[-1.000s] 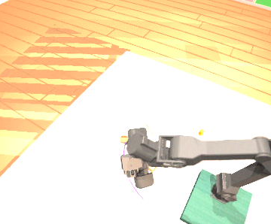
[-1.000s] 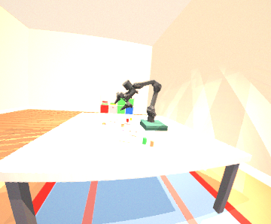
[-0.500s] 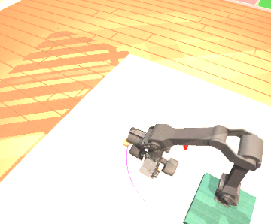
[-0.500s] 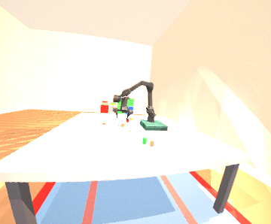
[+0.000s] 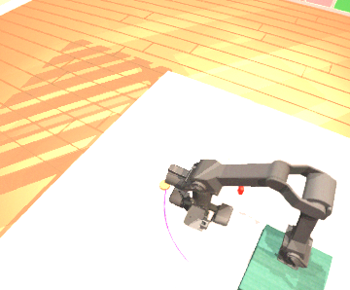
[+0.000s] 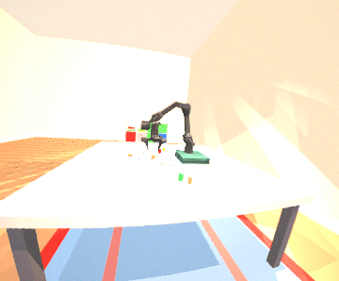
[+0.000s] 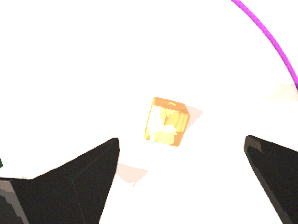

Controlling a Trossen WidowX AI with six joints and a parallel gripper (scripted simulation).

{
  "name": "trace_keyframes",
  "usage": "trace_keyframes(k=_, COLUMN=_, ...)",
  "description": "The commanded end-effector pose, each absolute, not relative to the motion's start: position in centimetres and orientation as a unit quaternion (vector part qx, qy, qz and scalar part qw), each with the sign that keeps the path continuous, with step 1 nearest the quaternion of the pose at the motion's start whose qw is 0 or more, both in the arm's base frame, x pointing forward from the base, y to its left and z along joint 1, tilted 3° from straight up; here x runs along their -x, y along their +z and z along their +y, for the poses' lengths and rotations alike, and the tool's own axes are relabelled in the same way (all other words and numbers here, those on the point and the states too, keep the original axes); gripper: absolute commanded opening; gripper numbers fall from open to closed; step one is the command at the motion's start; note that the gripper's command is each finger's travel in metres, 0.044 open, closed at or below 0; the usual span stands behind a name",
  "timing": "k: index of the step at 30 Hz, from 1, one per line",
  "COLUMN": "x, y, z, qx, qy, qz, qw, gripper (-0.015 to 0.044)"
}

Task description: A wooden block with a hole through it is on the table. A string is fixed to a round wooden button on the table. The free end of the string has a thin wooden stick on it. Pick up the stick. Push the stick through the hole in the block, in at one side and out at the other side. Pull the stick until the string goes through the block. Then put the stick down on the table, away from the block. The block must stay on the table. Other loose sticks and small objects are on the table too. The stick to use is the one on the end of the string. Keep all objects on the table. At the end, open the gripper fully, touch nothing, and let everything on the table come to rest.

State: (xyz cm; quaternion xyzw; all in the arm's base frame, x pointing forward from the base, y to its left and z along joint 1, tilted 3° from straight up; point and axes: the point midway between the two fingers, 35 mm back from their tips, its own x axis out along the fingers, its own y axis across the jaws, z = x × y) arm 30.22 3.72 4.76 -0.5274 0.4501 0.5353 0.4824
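Block between open tool fingers, untouched

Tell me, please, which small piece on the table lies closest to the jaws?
The orange wooden cube: it lies on the table just below and between the open jaws, whereas the red piece sits back beside the forearm.
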Motion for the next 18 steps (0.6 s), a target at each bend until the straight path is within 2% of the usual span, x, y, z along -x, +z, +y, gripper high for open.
trace_keyframes(k=1, x=-30.17, y=4.75, z=3.78, qx=0.526, qy=0.538, qz=0.448, qw=0.482, gripper=0.0309)
trace_keyframes(k=4, x=-30.17, y=4.75, z=3.78, qx=0.526, qy=0.538, qz=0.448, qw=0.482, gripper=0.0239)
trace_keyframes(k=12, x=-30.22, y=4.76, z=3.71, qx=0.527, qy=0.535, qz=0.45, qw=0.482, gripper=0.0239)
trace_keyframes(k=18, x=-30.22, y=4.76, z=3.7, qx=0.527, qy=0.535, qz=0.45, qw=0.482, gripper=0.0081)
